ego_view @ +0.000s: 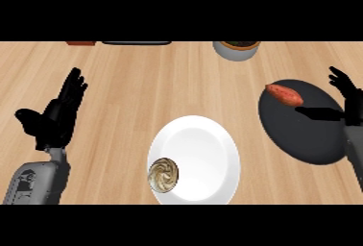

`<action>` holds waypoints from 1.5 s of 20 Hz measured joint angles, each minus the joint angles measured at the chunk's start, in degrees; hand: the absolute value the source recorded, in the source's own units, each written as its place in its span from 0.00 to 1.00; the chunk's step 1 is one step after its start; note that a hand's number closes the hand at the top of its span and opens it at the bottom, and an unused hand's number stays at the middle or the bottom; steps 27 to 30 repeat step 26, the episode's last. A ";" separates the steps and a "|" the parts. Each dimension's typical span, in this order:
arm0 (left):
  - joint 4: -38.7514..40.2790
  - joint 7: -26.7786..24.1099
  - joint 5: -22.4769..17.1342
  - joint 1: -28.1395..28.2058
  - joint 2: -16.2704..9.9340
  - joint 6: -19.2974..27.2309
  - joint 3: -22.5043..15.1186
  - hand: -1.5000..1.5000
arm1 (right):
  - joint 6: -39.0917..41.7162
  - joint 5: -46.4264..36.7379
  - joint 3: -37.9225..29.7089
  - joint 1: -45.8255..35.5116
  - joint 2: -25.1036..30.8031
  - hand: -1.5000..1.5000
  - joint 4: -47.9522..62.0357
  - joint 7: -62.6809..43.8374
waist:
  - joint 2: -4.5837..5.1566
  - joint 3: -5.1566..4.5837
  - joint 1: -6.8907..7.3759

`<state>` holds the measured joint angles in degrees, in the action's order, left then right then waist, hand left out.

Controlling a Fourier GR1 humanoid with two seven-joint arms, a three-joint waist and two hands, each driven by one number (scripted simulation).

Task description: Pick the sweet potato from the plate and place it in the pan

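Observation:
The reddish-orange sweet potato [284, 94] lies in the dark round pan [301, 139] at the right, near its far rim. My right hand [343, 98] hovers just right of it at the view's edge, fingers straight and thumb spread, holding nothing. The white plate [205, 144] sits at centre front with a small brown swirled pastry [163, 175] on its near left part. My left hand [56, 113] rests open at the left, fingers up, away from the plate.
A grey pot [236, 49] with dark contents stands at the back right of centre. A dark flat object [136, 43] and a reddish item [81, 43] lie along the far edge. Light wood counter [156, 86] spreads between.

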<state>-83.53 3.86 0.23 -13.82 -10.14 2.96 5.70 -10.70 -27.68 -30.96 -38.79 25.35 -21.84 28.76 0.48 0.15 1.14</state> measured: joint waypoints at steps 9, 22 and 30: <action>-1.37 1.18 -1.15 1.65 -1.38 -0.56 1.97 0.50 | 17.86 11.89 -5.88 9.86 2.03 0.00 -6.46 7.21 | -0.93 -0.20 -2.35; -1.90 0.79 -0.04 2.81 -0.49 0.80 1.82 0.50 | 40.27 26.30 -10.24 39.35 1.70 0.00 -38.85 3.63 | -1.17 -0.40 -3.81; -1.62 0.55 0.15 2.81 -0.19 0.64 1.46 0.50 | 42.18 30.36 -11.30 48.56 -2.99 0.00 -54.50 -2.76 | -0.94 -0.36 -3.16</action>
